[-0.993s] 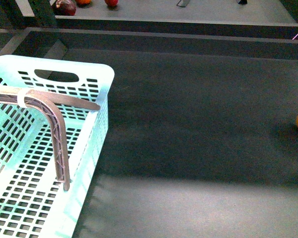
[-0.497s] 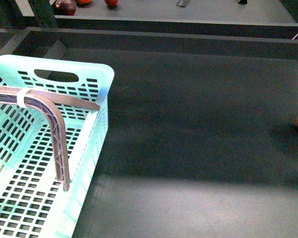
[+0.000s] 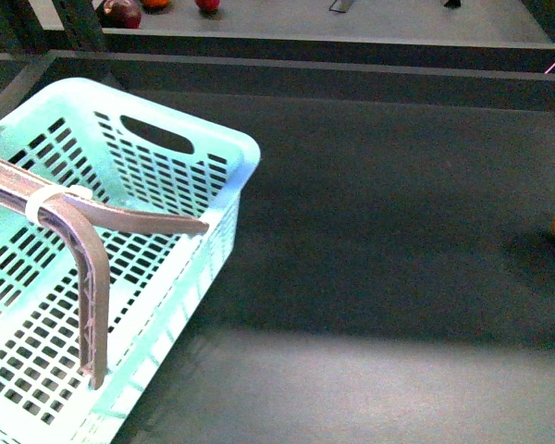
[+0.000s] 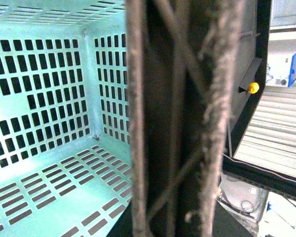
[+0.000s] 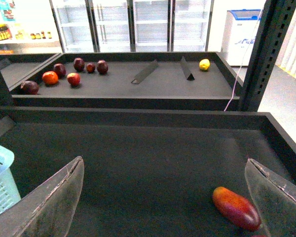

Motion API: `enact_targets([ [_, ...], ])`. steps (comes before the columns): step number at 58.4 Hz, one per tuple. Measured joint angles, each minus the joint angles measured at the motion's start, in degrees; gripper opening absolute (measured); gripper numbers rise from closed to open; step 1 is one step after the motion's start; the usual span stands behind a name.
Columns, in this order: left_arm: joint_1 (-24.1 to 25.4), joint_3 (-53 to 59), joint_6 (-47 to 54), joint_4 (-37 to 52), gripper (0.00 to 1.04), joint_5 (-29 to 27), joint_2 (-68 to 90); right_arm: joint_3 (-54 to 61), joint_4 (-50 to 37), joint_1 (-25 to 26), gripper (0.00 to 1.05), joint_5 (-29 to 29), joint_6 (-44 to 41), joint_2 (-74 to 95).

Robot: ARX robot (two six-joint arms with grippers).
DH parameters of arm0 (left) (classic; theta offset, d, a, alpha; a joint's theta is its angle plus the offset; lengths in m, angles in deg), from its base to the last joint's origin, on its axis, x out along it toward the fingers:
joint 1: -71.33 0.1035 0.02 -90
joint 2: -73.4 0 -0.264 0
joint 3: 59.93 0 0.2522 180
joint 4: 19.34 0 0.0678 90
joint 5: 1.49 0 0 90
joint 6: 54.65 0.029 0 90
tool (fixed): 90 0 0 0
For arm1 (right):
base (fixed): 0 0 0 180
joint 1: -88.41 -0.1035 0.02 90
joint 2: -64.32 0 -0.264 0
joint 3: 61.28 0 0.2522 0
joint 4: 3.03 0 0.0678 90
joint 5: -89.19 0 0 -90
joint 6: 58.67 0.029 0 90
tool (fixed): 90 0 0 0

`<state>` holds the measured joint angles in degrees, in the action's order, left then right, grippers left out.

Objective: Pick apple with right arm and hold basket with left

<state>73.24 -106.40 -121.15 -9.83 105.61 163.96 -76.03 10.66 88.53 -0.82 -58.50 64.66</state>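
Dark grey shelving sets the scene: a near tray (image 3: 370,231) fills the front view, a rear shelf (image 5: 113,89) lies behind it, and glass-door coolers (image 5: 153,24) stand beyond. The right gripper (image 5: 164,167) hangs over the near tray, facing across it toward the rear shelf. Its two grey fingers (image 5: 49,207) are spread wide with nothing between them.

The apple (image 5: 73,79) lies on the rear shelf, well apart from that gripper. It is just beside an orange-red fruit (image 5: 50,77) and near a dark purple fruit (image 5: 29,87).

The basket (image 3: 231,153) sits at the left of the near tray, skewed to the tray's edges. Its brown-grey handle (image 3: 83,268) bends across the open top, with a white clip (image 3: 44,203) at the bend. In the left wrist view the handle runs close and blurred through the middle, with the basket's slotted walls and floor behind it. The left gripper is clamped on the handle.

Only the right wrist view shows the spread fingers and the apple whole; the front view catches the apple as a sliver at its top edge. An elongated red-orange fruit (image 5: 235,208) on the near tray is whole in the right wrist view but cut by the frame edge in the front view. A yellow fruit (image 5: 204,64) shows in both wrist views only
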Motion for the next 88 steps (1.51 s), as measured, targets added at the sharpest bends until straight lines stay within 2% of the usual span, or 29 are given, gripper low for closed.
enact_targets([
  [12, -4.3, -2.4, 1.9, -3.2, 0.06, -0.5, -3.6, 0.0, 0.0, 0.0, 0.96, 0.0, 0.0, 0.0],
  [31, -20.4, -14.1, 2.1, -7.6, 0.06, -2.1, -3.8, 0.0, 0.0, 0.0, 0.96, 0.0, 0.0, 0.0],
  [41, -27.6, -17.3, 2.1, -9.1, 0.06, -2.9, -1.6, 0.0, 0.0, 0.0, 0.96, 0.0, 0.0, 0.0],
  [50, -32.1, -18.3, 2.2, -9.4, 0.06, -3.4, -0.1, 0.0, 0.0, 0.0, 0.96, 0.0, 0.0, 0.0],
  [60, -34.9, -18.9, 2.8, -9.4, 0.06, -3.1, 0.2, 0.0, 0.0, 0.0, 0.96, 0.0, 0.0, 0.0],
  [80, -35.1, -19.1, 3.3, -9.4, 0.06, -3.7, 0.2, 0.0, 0.0, 0.0, 0.96, 0.0, 0.0, 0.0],
  [82, -35.1, -19.1, 3.3, -9.4, 0.06, -3.7, 0.2, -0.5, 1.7, -0.5, 0.96, -1.9, 1.0, 1.0],
  [85, -35.1, -19.1, 3.3, -9.4, 0.06, -3.6, 0.2, -4.8, 11.9, -2.3, 0.96, -9.8, 5.4, 6.6],
  [88, -35.1, -19.1, 3.2, -9.4, 0.06, -3.6, 0.2, -7.8, 18.7, -1.3, 0.96, -13.7, 8.0, 13.0],
])
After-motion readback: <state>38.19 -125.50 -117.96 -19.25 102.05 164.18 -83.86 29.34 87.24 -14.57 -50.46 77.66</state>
